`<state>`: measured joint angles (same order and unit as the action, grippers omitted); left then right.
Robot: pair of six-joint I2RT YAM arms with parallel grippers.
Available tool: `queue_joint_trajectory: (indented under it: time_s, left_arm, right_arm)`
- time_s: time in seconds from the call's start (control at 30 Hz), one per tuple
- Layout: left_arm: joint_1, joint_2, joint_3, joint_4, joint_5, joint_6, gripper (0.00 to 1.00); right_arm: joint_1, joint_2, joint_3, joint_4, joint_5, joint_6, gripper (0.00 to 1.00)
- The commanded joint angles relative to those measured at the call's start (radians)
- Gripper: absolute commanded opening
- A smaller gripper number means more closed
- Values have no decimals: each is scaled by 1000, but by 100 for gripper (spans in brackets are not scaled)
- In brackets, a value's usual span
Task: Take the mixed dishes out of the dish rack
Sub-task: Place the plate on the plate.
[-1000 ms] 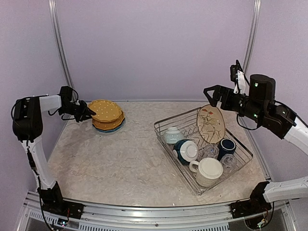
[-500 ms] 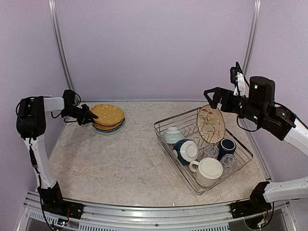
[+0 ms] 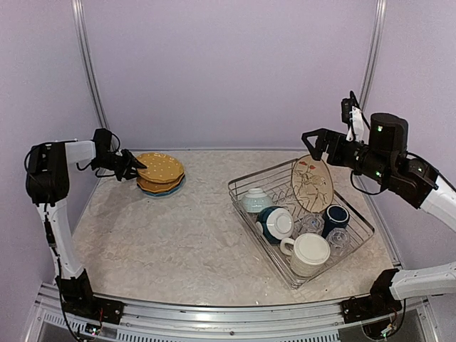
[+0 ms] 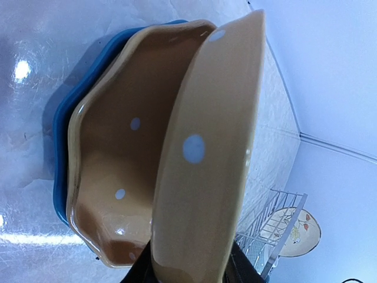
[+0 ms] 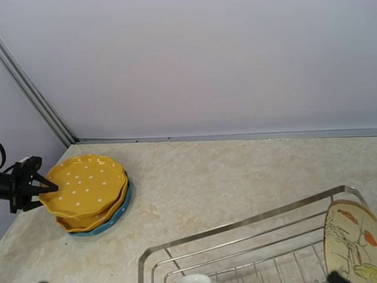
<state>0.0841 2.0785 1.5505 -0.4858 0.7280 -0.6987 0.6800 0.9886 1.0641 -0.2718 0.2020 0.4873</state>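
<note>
My left gripper (image 3: 134, 165) is at the left rim of the top orange dotted plate (image 3: 160, 168) (image 4: 206, 177), partly open and still opening. The plate tilts on a second orange plate (image 4: 118, 153) and a blue plate (image 4: 62, 147). The dish rack (image 3: 230, 187) stands at the right. In it are an upright cream floral plate (image 3: 312, 183), a pale bowl (image 3: 255, 199), a dark-blue bowl (image 3: 276, 223), a navy mug (image 3: 335, 217), a large cream mug (image 3: 310, 253) and clear glasses (image 3: 311, 224). My right gripper (image 3: 311, 141) hangs open above the rack's far side, holding nothing.
The plate stack (image 5: 82, 191) sits in the table's far left corner, close to the back wall and the left frame post (image 3: 89, 64). The rack's rim (image 5: 235, 227) runs across the right wrist view, and bare tabletop (image 3: 185, 235) lies between stack and rack.
My left gripper has begun to open at the rim of the top orange plate, which is still tilted. The right arm has not moved.
</note>
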Motion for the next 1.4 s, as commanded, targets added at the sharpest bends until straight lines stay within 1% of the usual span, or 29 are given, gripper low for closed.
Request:
queue_joint_trajectory:
  time_s: [0.0,0.3,0.43,0.57,0.73,0.8,0.87,1.0,1.27,1.37]
  left_arm:
    - [-1,24,54,-5,23,28,33]
    - [0,36,73,-60,-2,32,42]
    - [7,78,99,-83,28,24,43]
    - [10,86,102,-103,3,30,44]
    - [10,80,109,-130,-31,41,49]
    - [8,76,114,-150,-53,48,53]
    - [8,72,124,-171,-78,57,59]
    - [6,59,136,-202,-108,77,67]
    - [7,30,168,-267,-182,109,76]
    - [8,16,171,-282,-202,111,77]
  right_arm:
    - [-5,-25,-14,11,-1,-3,100]
    - [-5,-36,-16,1,7,-4,100]
    - [-5,-43,-17,-3,16,-6,100]
    - [-5,-50,-25,-1,23,-4,100]
    - [-5,-52,-30,3,20,-3,100]
    - [-5,-50,-31,2,19,-3,100]
    - [-6,-52,-31,2,20,-3,100]
    - [-6,-54,-29,-4,23,-3,100]
    - [-6,-43,-23,-29,42,-5,100]
    - [-6,-37,-18,-51,60,-9,100]
